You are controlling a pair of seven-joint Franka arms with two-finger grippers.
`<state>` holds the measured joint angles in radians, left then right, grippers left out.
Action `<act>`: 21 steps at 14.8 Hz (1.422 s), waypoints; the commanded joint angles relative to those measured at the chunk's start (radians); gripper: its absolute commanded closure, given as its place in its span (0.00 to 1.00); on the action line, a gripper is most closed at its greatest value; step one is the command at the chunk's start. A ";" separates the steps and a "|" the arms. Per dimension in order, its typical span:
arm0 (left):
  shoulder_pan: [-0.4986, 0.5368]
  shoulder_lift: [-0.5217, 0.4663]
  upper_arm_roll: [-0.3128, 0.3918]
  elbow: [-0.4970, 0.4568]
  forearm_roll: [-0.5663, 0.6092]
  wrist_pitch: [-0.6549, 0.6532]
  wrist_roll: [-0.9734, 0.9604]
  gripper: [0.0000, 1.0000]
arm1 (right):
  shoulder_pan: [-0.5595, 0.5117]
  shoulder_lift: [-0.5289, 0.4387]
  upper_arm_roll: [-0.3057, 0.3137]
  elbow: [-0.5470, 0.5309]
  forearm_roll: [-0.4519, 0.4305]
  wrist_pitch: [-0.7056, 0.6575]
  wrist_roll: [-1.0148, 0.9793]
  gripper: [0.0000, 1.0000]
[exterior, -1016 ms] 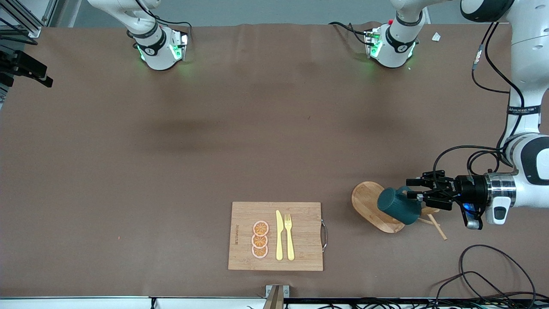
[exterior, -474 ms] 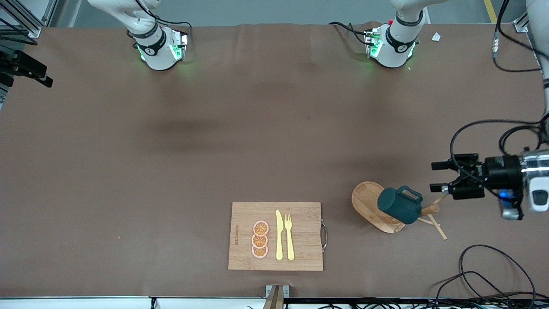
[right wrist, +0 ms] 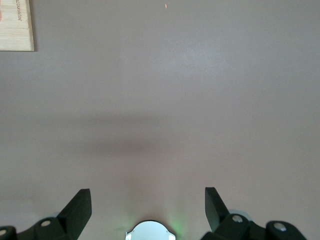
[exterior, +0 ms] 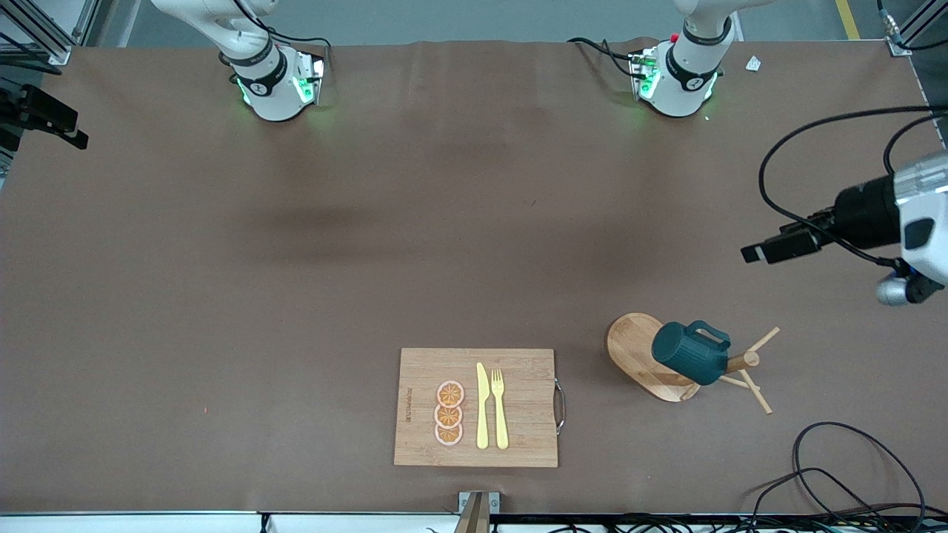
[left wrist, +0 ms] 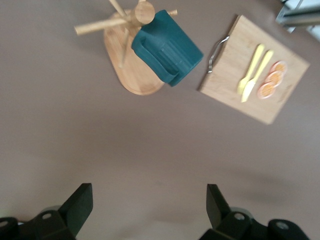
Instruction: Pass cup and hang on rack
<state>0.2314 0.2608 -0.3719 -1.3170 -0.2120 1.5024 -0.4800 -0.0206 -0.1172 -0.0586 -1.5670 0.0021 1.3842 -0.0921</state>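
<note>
The dark teal cup hangs with its mouth over a peg of the bamboo rack, tilted over the oval base. Both show in the left wrist view, the cup against the rack. My left gripper is open and empty, up in the air over bare table toward the left arm's end, well apart from the rack; its own view shows the left gripper with fingers spread wide. My right gripper is open and empty over bare table above its own base, and shows at the edge of the front view.
A rectangular bamboo cutting board with a yellow knife, a yellow fork and orange slices lies near the front edge; it also shows in the left wrist view. Black cables lie at the corner toward the left arm's end.
My left gripper let go of the cup's handle, opened and drew back up and away from the rack. The cup stays hanging on the peg.
</note>
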 commanded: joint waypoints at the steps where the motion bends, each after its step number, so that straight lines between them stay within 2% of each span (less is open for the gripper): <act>1: 0.009 -0.043 -0.019 -0.034 0.130 -0.013 0.182 0.00 | -0.015 -0.013 0.010 -0.015 -0.005 0.010 -0.018 0.00; 4: 0.017 -0.061 -0.019 -0.041 0.219 0.007 0.294 0.00 | -0.015 -0.013 0.010 -0.016 -0.005 0.010 -0.018 0.00; 6: 0.009 -0.086 -0.030 -0.059 0.256 0.045 0.299 0.00 | -0.013 -0.013 0.010 -0.016 -0.005 0.007 -0.018 0.00; 7: 0.012 -0.110 -0.039 -0.091 0.256 0.073 0.299 0.00 | -0.013 -0.013 0.010 -0.016 -0.005 0.006 -0.018 0.00; 10: 0.014 -0.242 -0.039 -0.293 0.253 0.220 0.316 0.00 | -0.010 -0.013 0.011 -0.016 -0.005 0.006 -0.018 0.00; 11: 0.006 -0.280 -0.036 -0.338 0.249 0.232 0.316 0.00 | -0.010 -0.013 0.013 -0.016 -0.005 0.004 -0.018 0.00; 12: -0.029 -0.287 -0.019 -0.340 0.253 0.226 0.319 0.00 | -0.010 -0.013 0.013 -0.016 -0.005 0.003 -0.014 0.00; 13: -0.103 -0.287 0.069 -0.337 0.252 0.226 0.319 0.00 | -0.009 -0.013 0.013 -0.016 -0.004 0.001 -0.008 0.00; 14: -0.195 -0.287 0.187 -0.329 0.247 0.222 0.317 0.00 | -0.009 -0.013 0.014 -0.016 -0.004 0.001 -0.006 0.00; 15: -0.257 -0.290 0.265 -0.323 0.253 0.202 0.322 0.00 | -0.009 -0.013 0.014 -0.016 -0.004 0.001 -0.006 0.00; 21: -0.264 -0.259 0.284 -0.236 0.244 0.134 0.319 0.00 | -0.009 -0.013 0.014 -0.016 -0.004 0.001 -0.006 0.00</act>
<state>-0.0190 -0.0113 -0.0867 -1.5998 0.0281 1.6721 -0.1630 -0.0205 -0.1172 -0.0526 -1.5675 0.0021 1.3832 -0.0946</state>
